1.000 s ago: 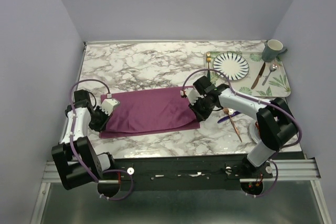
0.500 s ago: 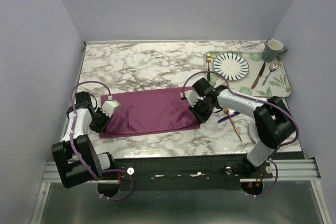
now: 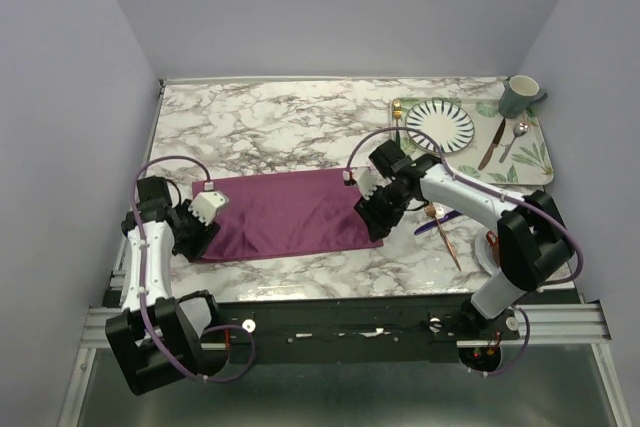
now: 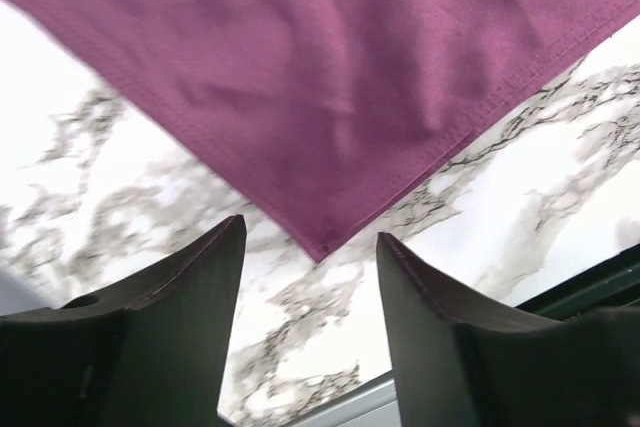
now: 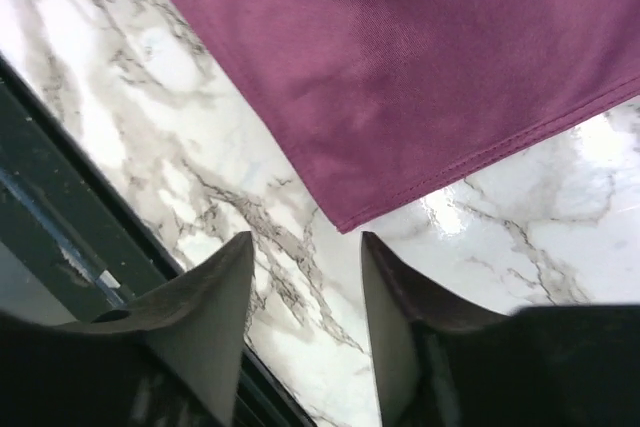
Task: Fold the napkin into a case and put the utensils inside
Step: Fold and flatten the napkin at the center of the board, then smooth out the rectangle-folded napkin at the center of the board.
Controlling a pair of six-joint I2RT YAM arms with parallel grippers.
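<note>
Both sets of jaws apart, empty: left gripper (image 4: 310, 232) at 9 o'clock end of napkin (image 3: 285, 215), right gripper (image 5: 306, 237) at 3. Looks limp, slippery satin, I'd pinch hemmed corners deep.

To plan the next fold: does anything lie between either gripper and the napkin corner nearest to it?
Nothing visible. The left gripper and the right gripper both stand open just off a corner of the napkin, with only bare marble table in between.
</note>
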